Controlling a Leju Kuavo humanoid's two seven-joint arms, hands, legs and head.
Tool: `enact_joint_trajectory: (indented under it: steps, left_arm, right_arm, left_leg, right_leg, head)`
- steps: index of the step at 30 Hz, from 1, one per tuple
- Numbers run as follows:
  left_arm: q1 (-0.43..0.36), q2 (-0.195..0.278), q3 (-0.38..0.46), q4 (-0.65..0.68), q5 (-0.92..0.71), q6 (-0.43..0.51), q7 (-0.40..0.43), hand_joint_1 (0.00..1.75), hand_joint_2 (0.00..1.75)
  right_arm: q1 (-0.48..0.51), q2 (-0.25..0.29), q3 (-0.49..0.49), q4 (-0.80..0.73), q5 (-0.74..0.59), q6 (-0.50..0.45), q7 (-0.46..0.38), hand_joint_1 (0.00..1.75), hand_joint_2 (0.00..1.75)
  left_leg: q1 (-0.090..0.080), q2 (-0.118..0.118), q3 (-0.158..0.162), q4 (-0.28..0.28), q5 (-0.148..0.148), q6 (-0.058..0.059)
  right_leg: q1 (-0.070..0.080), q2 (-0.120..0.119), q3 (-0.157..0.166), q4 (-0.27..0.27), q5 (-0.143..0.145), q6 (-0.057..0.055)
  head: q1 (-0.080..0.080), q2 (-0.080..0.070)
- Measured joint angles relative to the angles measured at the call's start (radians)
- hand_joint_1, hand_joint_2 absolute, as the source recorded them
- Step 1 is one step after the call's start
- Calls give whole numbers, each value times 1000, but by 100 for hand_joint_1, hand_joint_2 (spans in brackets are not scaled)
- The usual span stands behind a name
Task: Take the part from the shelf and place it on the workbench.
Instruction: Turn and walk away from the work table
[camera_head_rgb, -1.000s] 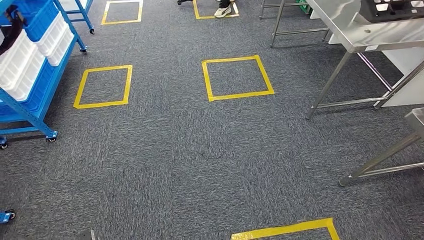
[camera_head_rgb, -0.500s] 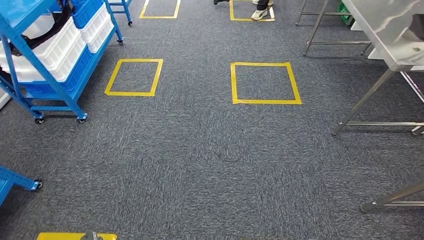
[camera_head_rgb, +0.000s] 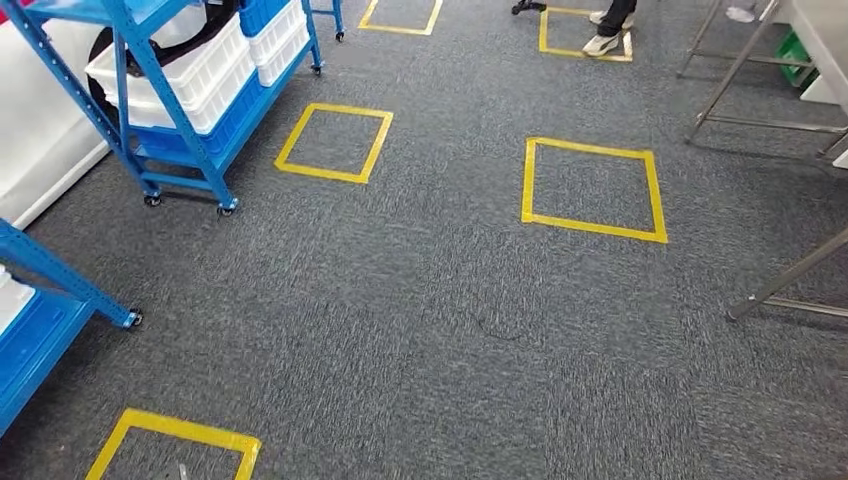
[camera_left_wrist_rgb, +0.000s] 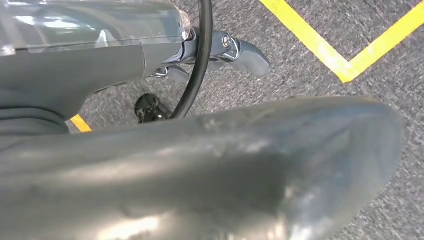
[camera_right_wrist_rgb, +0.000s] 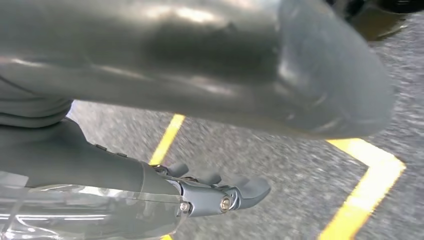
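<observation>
A blue wheeled shelf (camera_head_rgb: 170, 150) stands at the far left in the head view, carrying white bins (camera_head_rgb: 190, 75). A black part (camera_head_rgb: 212, 20) lies across the top of one bin, half cut off by the picture's edge. The steel workbench shows as a slanted leg (camera_head_rgb: 790, 275) on the right and a corner (camera_head_rgb: 825, 35) at the far right. My left hand (camera_left_wrist_rgb: 220, 50) hangs over the carpet with its fingers apart, holding nothing. My right hand (camera_right_wrist_rgb: 220, 195) hangs the same way, with nothing in it.
Yellow tape squares (camera_head_rgb: 335, 142) (camera_head_rgb: 592, 190) mark the grey carpet, one more by my feet (camera_head_rgb: 175, 440). A second blue rack (camera_head_rgb: 40, 320) juts in at the near left. A person's shoe (camera_head_rgb: 603, 42) stands at the back, beside another steel frame (camera_head_rgb: 735, 65).
The whole picture has shifted right: the camera has turned left. The blue shelf now sits further into view and the workbench has slid toward the right edge.
</observation>
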Motion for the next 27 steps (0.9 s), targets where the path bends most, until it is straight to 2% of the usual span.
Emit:
enact_joint_trajectory:
  steps: [1, 2, 3, 4, 5, 7, 8, 9, 10, 11, 12, 14, 15, 16, 18, 19, 20, 22, 23, 24, 25, 26, 27]
  left_arm:
    - [0, 0, -2, 0, 0, 0, 0, 0, 0]
    - [2, 0, -3, 0, 0, 0, 0, 0, 0]
    - [3, 1, -3, 0, 1, 0, 0, 0, 0]
    - [5, 2, -4, 0, 1, 0, 0, 0, 0]
    - [5, 3, -4, 0, 2, 0, 0, 0, 0]
    - [3, 2, -5, 0, 2, 0, 2, 0, 0]
    - [2, 2, -5, 0, 2, 0, 2, 0, 0]
    - [3, 2, -5, 0, 3, -1, 3, 0, 0]
    - [4, 2, -5, 0, 3, 0, 4, 0, 0]
    - [5, 2, -6, 0, 3, 0, 5, 0, 0]
    - [6, 2, -6, 0, 3, 0, 6, 0, 0]
    - [4, 3, -8, 0, 3, 0, 6, 0, 0]
    - [3, 3, -9, 0, 3, 0, 6, 0, 0]
    - [3, 3, -9, 0, 2, 0, 6, 0, 0]
    - [4, 4, -9, 0, 2, -1, 6, 0, 0]
    - [4, 4, -10, 0, 2, -1, 6, 0, 0]
    - [3, 5, -10, 0, 2, 0, 6, 0, 0]
    - [2, 4, -10, 0, -10, 20, 14, 0, 0]
    - [4, 2, -12, -1, -24, 37, 19, 0, 0]
    - [13, 0, -15, -1, -43, 44, 17, 0, 0]
    - [32, 0, -22, -1, -65, 30, 5, 0, 0]
    - [56, 2, -30, -1, -85, -6, -16, 0, 0]
    - [86, 6, -40, -1, -100, -49, -39, 0, 0]
  right_arm:
    - [-1, 0, 0, 0, 0, 0, 0, 0, 0]
    - [-3, 0, 0, 0, 0, 0, 0, 0, 0]
    - [-4, 0, 0, 0, 0, 0, 0, 0, 0]
    - [-4, 1, 0, 0, 0, 0, 0, 0, 0]
    - [-4, 1, 0, 0, 0, 0, 0, 0, 0]
    - [0, 1, 0, 0, 0, 1, 0, 0, 0]
    - [1, 1, 0, 0, 1, 1, 0, 0, 0]
    - [2, 1, 0, 0, 1, 2, 0, 0, 0]
    - [1, 1, 0, 0, 2, 4, 0, 0, 0]
    - [1, 1, 0, 0, 3, 4, 0, 0, 0]
    - [1, 1, 0, 0, 4, 5, 0, 0, 0]
    - [1, 1, 0, 0, 5, 5, 0, 0, 0]
    - [0, 1, 0, 0, 6, 5, 0, 0, 0]
    - [-2, 1, 0, 0, 6, 5, 0, 0, 0]
    - [-8, 1, 0, 0, 7, 5, 0, 0, 0]
    - [-9, 1, 0, 0, 7, 5, 0, 0, 0]
    - [-9, 1, 0, 0, 8, 5, 0, 0, 0]
    - [-7, 1, 0, 0, 9, 5, 1, 0, 0]
    - [-5, 2, -1, 0, 3, 2, 1, 0, 0]
    - [-3, 2, -2, 0, -13, -5, -1, 0, 0]
    - [1, 3, -9, 0, -41, -15, -4, 0, 0]
    - [5, 5, -22, 0, -75, -27, -11, 0, 0]
    - [10, 8, -40, 0, -107, -38, -18, 0, 0]
  left_leg:
    - [1, -9, -3, 0, 1, -6]
    - [2, -19, -6, -1, 3, -12]
    - [3, -20, -8, 0, 2, -17]
    - [2, -5, -14, 11, -6, -22]
    - [1, 20, -29, 43, -26, -26]
    - [3, 76, -85, 163, -90, -33]
    - [6, 89, -119, 231, -117, -36]
    - [9, 96, -141, 275, -129, -40]
    - [11, 100, -145, 284, -121, -42]
    - [13, 106, -127, 250, -96, -44]
    - [14, 120, -92, 182, -60, -44]
    - [9, 166, -22, 47, -11, -37]
    - [6, 180, -3, 11, -2, -32]
    - [2, 183, 1, -1, -3, -27]
    - [1, 157, 2, -6, 2, -14]
    - [2, 146, 5, -11, 5, -7]
    - [4, 135, 7, -16, 9, 0]
    - [5, 113, 8, -20, 12, 8]
    - [4, 101, 6, -20, 13, 10]
    - [2, 87, 6, -20, 13, 12]
    - [1, 73, 7, -20, 12, 12]
    - [0, 60, 10, -19, 11, 11]
    - [0, 47, 14, -19, 10, 9]
  right_leg:
    - [2, 1, 1, -4, -2, -3]
    - [2, -10, 2, -7, 0, -8]
    - [1, -22, 4, -12, 3, -13]
    - [0, -35, 8, -18, 5, -21]
    - [-2, -49, 11, -24, 8, -28]
    - [1, -75, 14, -29, 8, -37]
    - [3, -90, 14, -29, 6, -39]
    - [4, -103, 14, -29, 5, -39]
    - [4, -116, 16, -28, 3, -39]
    - [4, -129, 18, -28, 1, -37]
    - [4, -141, 22, -28, -2, -35]
    - [7, -162, 30, -27, -10, -25]
    - [10, -171, 34, -26, -13, -20]
    - [12, -181, 36, -26, -15, -14]
    - [9, -196, 43, -26, -20, -3]
    - [7, -184, 44, -18, -28, 2]
    - [4, -160, 35, 7, -46, 7]
    - [1, -101, -17, 116, -107, 10]
    - [1, -86, -53, 184, -135, 11]
    - [1, -79, -82, 235, -149, 10]
    - [2, -76, -95, 252, -142, 9]
    - [2, -73, -89, 230, -115, 6]
    - [3, -64, -66, 172, -75, 1]
  head:
    - [0, 0]
    - [0, 0]
    - [0, 0]
    - [0, 0]
    - [0, 0]
    - [0, 0]
    - [0, 0]
    - [0, 0]
    - [0, 0]
    - [0, 0]
    - [-1, 0]
    - [0, 0]
    - [0, 0]
    - [0, 0]
    - [0, 0]
    - [0, 0]
    - [0, 0]
    - [0, 0]
    - [0, 0]
    - [0, 0]
    - [0, 0]
    - [0, 0]
    - [0, 0]
